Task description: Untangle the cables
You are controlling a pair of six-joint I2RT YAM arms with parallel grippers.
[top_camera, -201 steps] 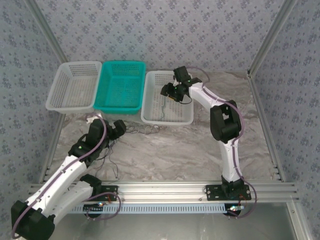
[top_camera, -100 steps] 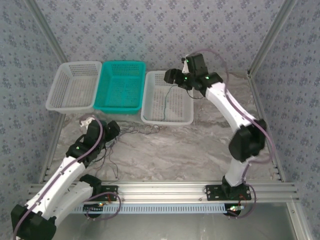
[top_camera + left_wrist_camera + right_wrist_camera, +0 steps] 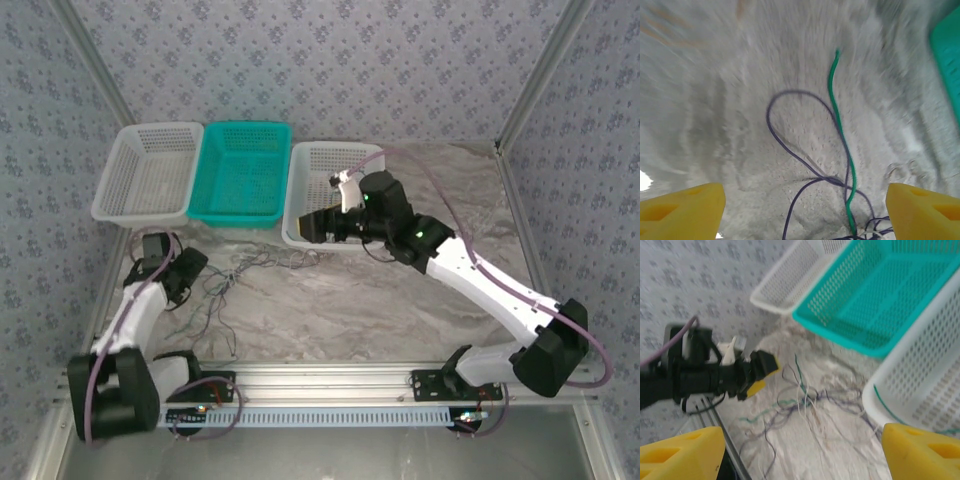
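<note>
I have two arms out over the bench (image 3: 380, 300). My left gripper (image 3: 802, 210) hangs low above the surface with its two yellow fingers spread wide and nothing between them. My right gripper (image 3: 800, 455) is also spread wide and holds nothing. It sits by the front edge of the right white basket (image 3: 322, 165).

I count three baskets in a row along the far side: one white basket (image 3: 148, 172) on the left, one teal basket (image 3: 240, 170) in the middle, and the second white one on the right.

The cables (image 3: 245, 270) lie in one loose tangle on the bench in front of the teal basket, between my two grippers. The strands are dark, cream and green, too knotted for me to count. Under my left wrist I can pick out two: one green cable (image 3: 840, 130) running straight, and one dark cable (image 3: 790, 145) looped beside and across it. One more green strand (image 3: 885, 407) lies inside the right white basket.

The bench top is grey-veined marble pattern. An aluminium rail (image 3: 330, 380) runs along its near edge. The walls (image 3: 300, 60) carry pale blue-grey flowered paper.
</note>
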